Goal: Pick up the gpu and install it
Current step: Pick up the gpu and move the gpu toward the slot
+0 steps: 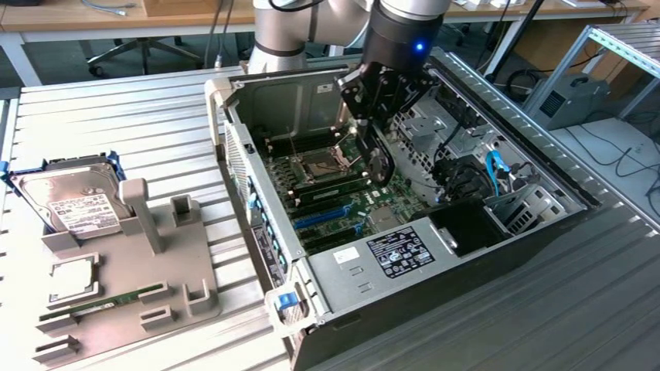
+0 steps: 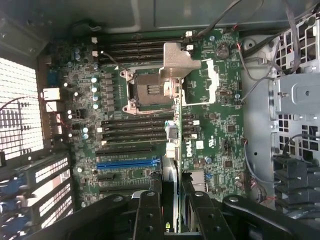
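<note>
The gpu hangs edge-down inside the open computer case, above the green motherboard, and my gripper is shut on its upper edge. In the wrist view the gpu appears edge-on as a thin strip between my black fingers, with its silver end bracket at the far end. The card sits over the board beside the CPU socket and near the blue expansion slot. I cannot tell whether its lower edge touches the board.
A grey parts tray at the exterior view's left holds a hard drive, a memory stick and a square chip. Inside the case are black memory slots, drive cages and cables.
</note>
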Available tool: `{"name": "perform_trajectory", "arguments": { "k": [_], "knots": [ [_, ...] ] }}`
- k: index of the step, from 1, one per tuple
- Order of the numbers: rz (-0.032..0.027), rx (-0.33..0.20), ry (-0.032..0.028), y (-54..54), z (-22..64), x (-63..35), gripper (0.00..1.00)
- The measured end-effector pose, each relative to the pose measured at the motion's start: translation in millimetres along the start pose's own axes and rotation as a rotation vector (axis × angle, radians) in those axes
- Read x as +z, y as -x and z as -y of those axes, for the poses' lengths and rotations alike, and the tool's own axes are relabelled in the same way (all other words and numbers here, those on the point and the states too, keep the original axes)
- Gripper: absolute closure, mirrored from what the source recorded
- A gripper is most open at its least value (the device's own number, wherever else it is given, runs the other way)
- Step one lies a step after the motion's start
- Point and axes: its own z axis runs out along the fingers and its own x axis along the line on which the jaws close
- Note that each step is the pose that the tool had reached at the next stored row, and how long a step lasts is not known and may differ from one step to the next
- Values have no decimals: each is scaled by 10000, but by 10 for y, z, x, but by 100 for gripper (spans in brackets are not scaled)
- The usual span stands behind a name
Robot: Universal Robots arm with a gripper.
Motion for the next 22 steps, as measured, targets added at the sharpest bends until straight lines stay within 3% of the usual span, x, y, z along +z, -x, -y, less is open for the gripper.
{"name": "perform_trajectory", "arguments": {
  "k": [15, 22],
  "knots": [
    [0, 0, -2, 179, -103, 99, 74],
    [0, 0, -3, 183, -103, 102, 74]
  ]
}}
